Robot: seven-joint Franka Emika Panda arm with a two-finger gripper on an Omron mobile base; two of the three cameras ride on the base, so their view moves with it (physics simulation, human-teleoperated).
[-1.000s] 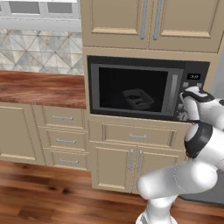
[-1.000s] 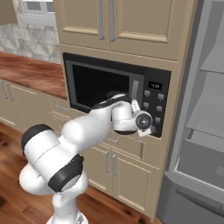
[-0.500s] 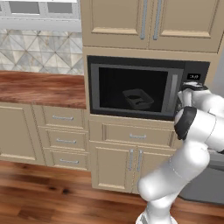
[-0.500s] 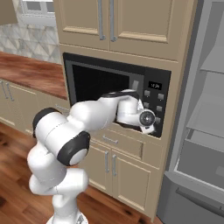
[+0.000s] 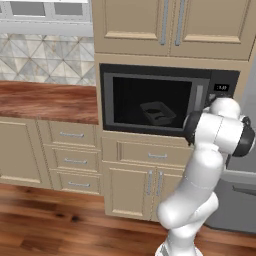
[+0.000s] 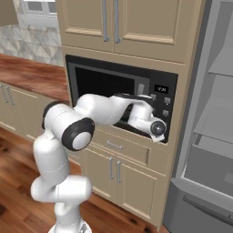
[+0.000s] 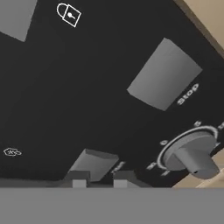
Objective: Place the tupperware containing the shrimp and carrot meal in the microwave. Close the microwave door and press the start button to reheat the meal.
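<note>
**Arm closes in on microwave's buttons**

Left base view: one microwave (image 5: 167, 102), door (image 5: 152, 102) shut, one tupperware (image 5: 158, 113) behind the glass, long axis slanting left to right. The arm has swung nearer the panel since half a second ago.

Right base view: gripper (image 6: 159, 133) at the panel (image 6: 163, 108).

Hand view: fingertips (image 7: 78, 178) nearly together on a grey button (image 7: 94, 164); one stop button (image 7: 164, 74), one dial (image 7: 191, 154).

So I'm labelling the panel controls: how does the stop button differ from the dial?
The stop button is a flat, grey four-sided pad lettered "stop"; the dial is round, with a raised grip and tick marks around it. The button lies toward the top of the hand view, the dial toward its bottom. Both sit on the black panel.
</note>
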